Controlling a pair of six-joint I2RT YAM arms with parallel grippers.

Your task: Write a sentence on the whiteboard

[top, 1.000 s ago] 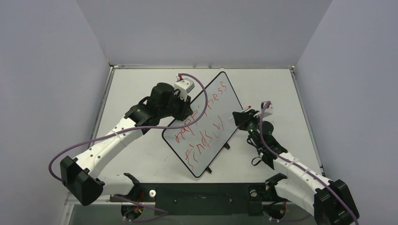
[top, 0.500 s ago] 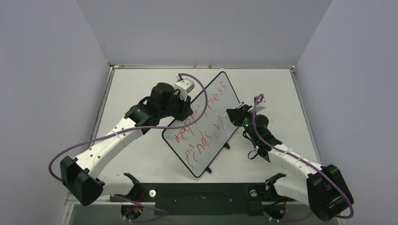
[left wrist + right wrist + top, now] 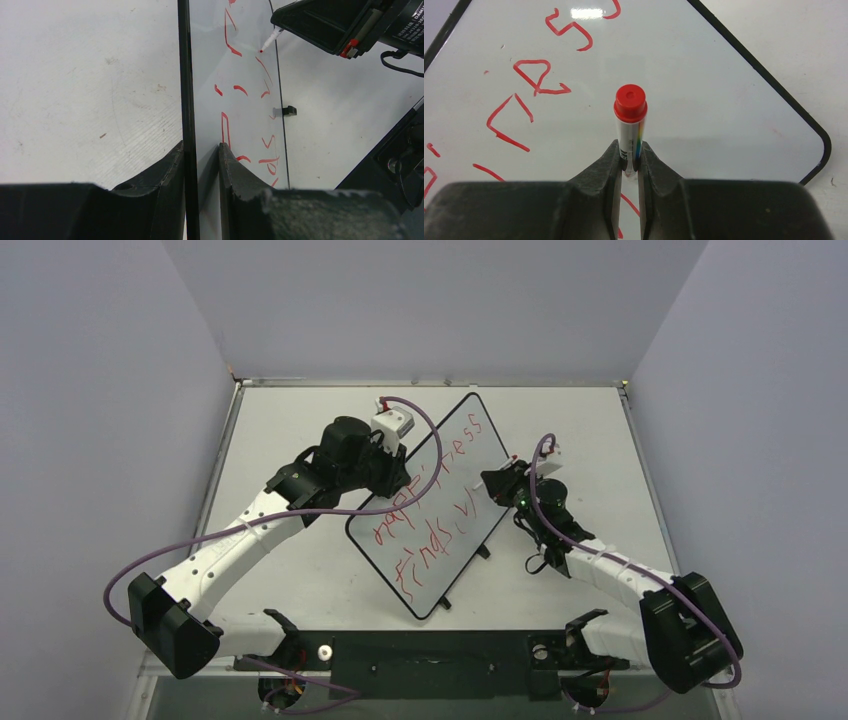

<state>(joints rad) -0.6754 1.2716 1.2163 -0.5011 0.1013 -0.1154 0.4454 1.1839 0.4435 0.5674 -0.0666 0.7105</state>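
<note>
The whiteboard [image 3: 455, 465] lies slanted across the middle of the table, black-rimmed and glossy. The sentence [image 3: 432, 502] runs over it in two rough lines of red lettering. My left gripper [image 3: 397, 476] is shut on the board's left long edge; in the left wrist view its gripper [image 3: 201, 147] straddles the black rim [image 3: 184, 75]. My right gripper [image 3: 497, 486] is shut on a marker [image 3: 629, 131], white-bodied with a red end cap [image 3: 630, 102]. The marker's red tip [image 3: 261, 51] rests at or just above the board, near the right end of the lower line.
Two small black clips [image 3: 483, 552] [image 3: 446, 603] stick out from the board's right long edge. The matte white tabletop [image 3: 590, 430] surrounds the board, with walls on three sides. A black base bar [image 3: 430, 650] crosses the near edge, and purple cables [image 3: 200, 540] loop off both arms.
My right arm has swung left toward the board, bringing the marker over its right part. The left arm and the board have stayed put.
</note>
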